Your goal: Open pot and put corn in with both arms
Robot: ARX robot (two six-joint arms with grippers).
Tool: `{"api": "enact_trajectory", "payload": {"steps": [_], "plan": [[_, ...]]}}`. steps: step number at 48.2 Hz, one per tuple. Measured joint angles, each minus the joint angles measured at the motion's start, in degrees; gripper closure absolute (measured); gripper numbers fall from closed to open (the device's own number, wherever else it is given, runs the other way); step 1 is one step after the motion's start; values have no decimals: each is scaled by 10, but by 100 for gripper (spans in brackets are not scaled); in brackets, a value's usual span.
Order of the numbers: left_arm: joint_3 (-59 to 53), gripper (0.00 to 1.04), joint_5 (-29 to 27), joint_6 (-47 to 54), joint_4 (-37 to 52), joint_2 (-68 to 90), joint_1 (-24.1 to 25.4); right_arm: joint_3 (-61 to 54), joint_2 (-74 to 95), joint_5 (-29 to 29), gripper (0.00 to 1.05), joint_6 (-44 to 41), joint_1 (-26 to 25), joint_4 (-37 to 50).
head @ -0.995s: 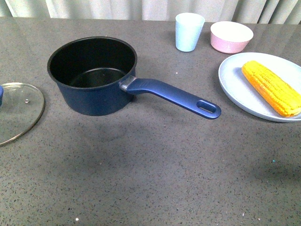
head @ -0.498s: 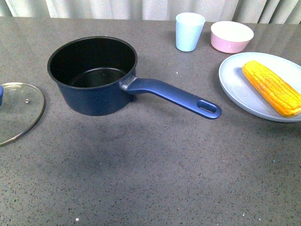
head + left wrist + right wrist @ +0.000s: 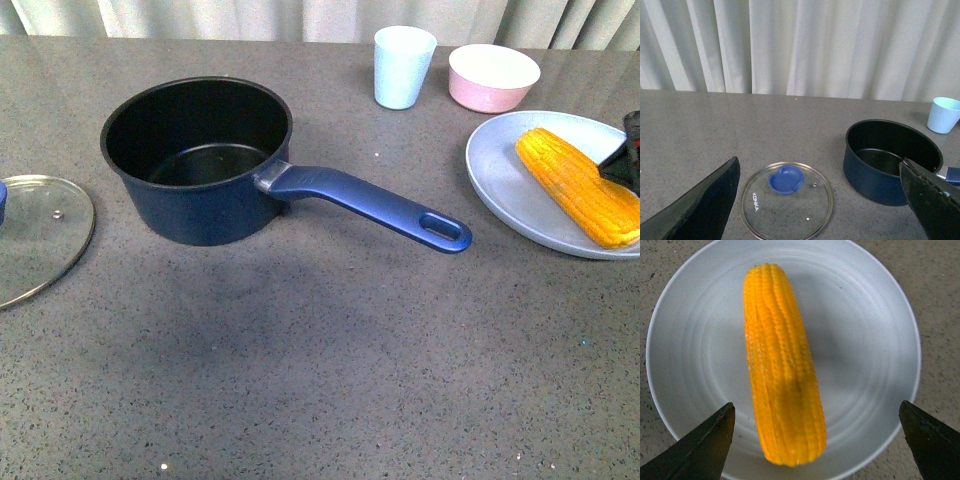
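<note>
Empty pot [image 3: 196,160]; corn [image 3: 577,186] on pale blue plate [image 3: 505,176].

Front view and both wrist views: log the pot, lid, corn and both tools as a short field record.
pot: uncovered, empty, upright on the table
lid: flat on the table, left of the pot
corn: lying on the plate, not gripped
left tool: open, empty, near the lid
right tool: open, fingers wide on either side of the corn
stage: pot opened; corn not yet lifted
</note>
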Motion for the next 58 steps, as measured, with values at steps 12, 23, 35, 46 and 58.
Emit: {"api": "enact_trajectory", "payload": {"steps": [12, 23, 35, 46, 58], "plan": [[0, 9, 0, 0, 0, 0, 0, 78, 89, 0, 9, 5, 16, -13], [0, 9, 0, 0, 0, 0, 0, 85, 120, -3, 25, 8, 17, -17], [0, 9, 0, 0, 0, 0, 0, 83, 118, -27, 68, 9, 13, -18], [0, 9, 0, 0, 0, 0, 0, 84, 50, -78, 88, 23, 17, -49], [0, 9, 0, 0, 0, 0, 0, 146, -1, -101, 92, 47, 89, -77]]}}
